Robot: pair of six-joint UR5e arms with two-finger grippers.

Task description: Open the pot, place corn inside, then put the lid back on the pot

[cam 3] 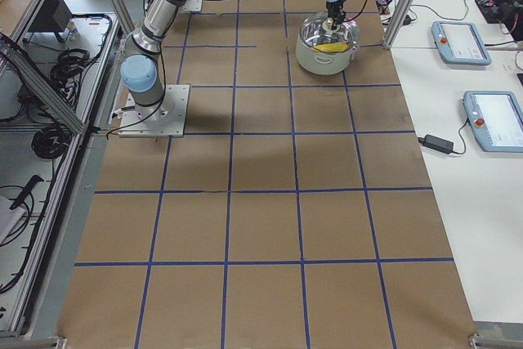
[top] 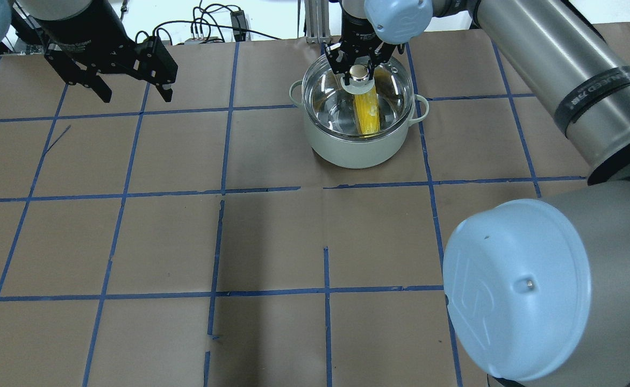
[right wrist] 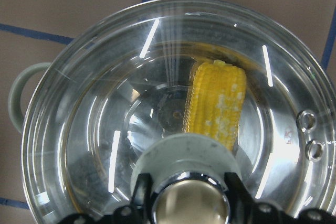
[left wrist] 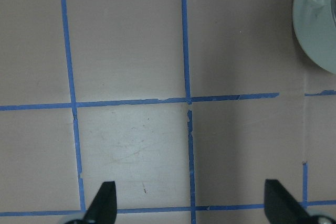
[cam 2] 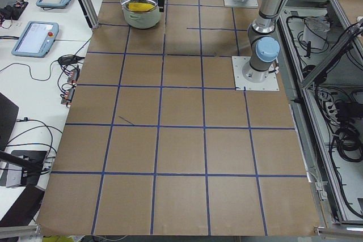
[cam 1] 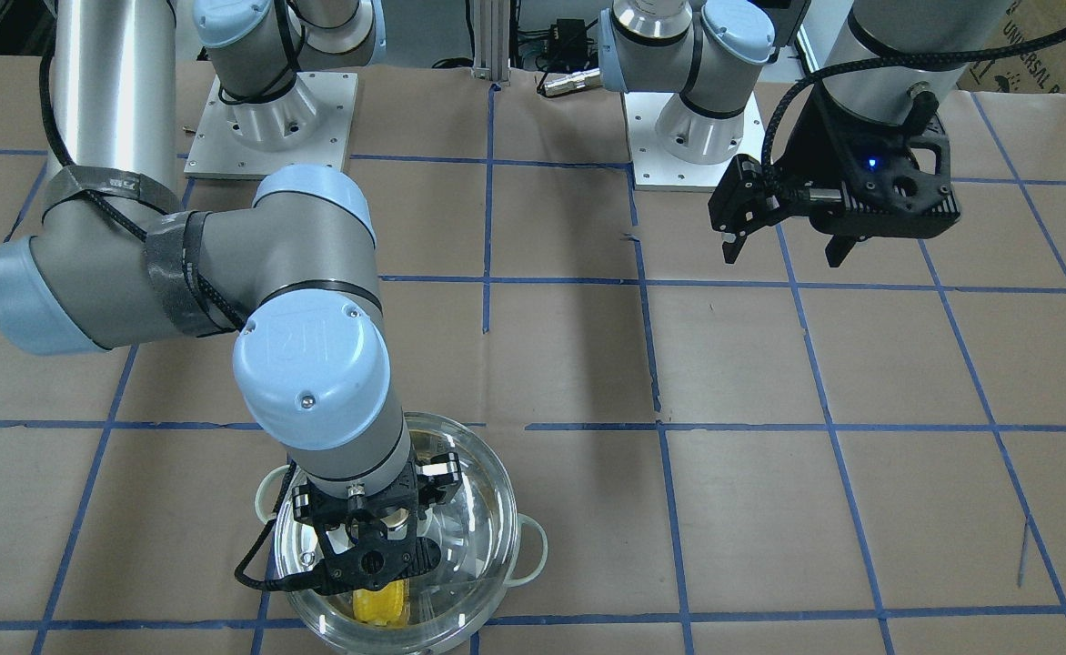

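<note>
The pot [top: 358, 150] stands at the table's far side, pale green outside with loop handles. The yellow corn [top: 367, 113] lies inside it and shows through the glass in the right wrist view [right wrist: 218, 103]. The clear glass lid [top: 331, 91] covers the pot's mouth, level with the rim. My right gripper [top: 359, 72] is straight above it, its fingers shut on the lid's metal knob [right wrist: 190, 203]. My left gripper [top: 136, 98] hangs open and empty far to the pot's left, above the bare table [left wrist: 191, 203].
The table is brown paper with a blue tape grid. The right arm's elbow [top: 514, 290] looms large over the near right of the table. The pot's edge [left wrist: 320, 30] shows in the corner of the left wrist view. Both arm bases stand at the robot's side.
</note>
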